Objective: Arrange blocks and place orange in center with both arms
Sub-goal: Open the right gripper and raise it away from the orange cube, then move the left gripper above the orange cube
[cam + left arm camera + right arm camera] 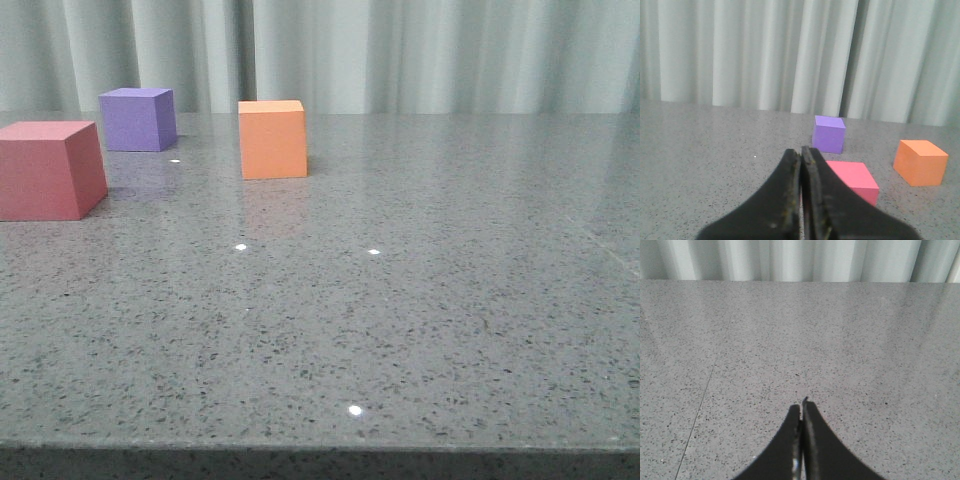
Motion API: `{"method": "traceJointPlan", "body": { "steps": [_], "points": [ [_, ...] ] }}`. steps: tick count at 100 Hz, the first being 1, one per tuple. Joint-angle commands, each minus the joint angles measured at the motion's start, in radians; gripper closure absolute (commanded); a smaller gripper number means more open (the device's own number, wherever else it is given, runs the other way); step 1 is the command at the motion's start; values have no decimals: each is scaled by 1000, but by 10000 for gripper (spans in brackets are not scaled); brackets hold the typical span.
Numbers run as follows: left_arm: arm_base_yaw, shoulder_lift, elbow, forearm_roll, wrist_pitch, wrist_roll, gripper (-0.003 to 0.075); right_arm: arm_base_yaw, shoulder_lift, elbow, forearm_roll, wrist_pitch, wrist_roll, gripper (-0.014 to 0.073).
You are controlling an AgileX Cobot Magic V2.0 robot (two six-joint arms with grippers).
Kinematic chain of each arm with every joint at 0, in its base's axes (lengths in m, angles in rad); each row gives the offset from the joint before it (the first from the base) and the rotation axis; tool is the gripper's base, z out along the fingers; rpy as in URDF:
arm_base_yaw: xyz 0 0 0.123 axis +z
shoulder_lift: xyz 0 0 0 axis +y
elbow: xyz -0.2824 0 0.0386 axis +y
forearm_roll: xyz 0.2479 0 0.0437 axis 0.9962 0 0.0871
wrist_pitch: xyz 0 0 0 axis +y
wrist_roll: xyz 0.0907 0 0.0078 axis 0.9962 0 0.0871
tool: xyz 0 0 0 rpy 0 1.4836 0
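Observation:
Three cubes stand on the grey speckled table (420, 300). The pinkish-red block (50, 168) is at the far left, the purple block (137, 118) behind it, and the orange block (272, 138) to their right. No arm shows in the front view. In the left wrist view my left gripper (801, 152) is shut with nothing in it, just short of the pinkish-red block (855, 177); the purple block (829, 133) and orange block (920, 162) lie beyond. My right gripper (802, 407) is shut and empty over bare table.
Pale pleated curtains (400, 50) hang behind the table's far edge. The table's front edge (320, 445) runs along the bottom of the front view. A thin seam (705, 405) crosses the tabletop in the right wrist view.

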Motion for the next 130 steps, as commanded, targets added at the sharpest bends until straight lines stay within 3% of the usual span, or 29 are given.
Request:
{"method": "traceJointPlan", "body": {
  "steps": [1, 33, 73, 85, 92, 102, 107, 121, 130],
  "points": [
    [-1, 115, -151, -16, 61, -8, 741, -5, 11, -30, -13, -85, -3, 662],
    [-1, 551, -623, -12, 512, -8, 741, -5, 11, -30, -13, -85, -3, 662],
    [-1, 791, -707, -12, 566, -8, 724, -5, 11, -30, -13, -85, -3, 662],
    [-1, 801, -707, -12, 566, -8, 574, -5, 11, -30, -13, -85, -3, 662],
    [-1, 801, -707, -12, 566, -1, 400, -5, 11, -30, -13, -85, -3, 662],
    [-1, 801, -707, -12, 568, 1, 96, -5, 11, -30, -13, -85, -3, 662],
    [-1, 801, -707, -12, 570, 1, 1, -5, 11, -30, -13, -85, -3, 662],
    [-1, 801, -707, -39, 575, 1, 81, -5, 11, -30, -13, -85, -3, 662],
    [-3, 807, -708, -96, 559, 1, 84, -5, 11, -30, -13, -85, -3, 662]
  ]
}}
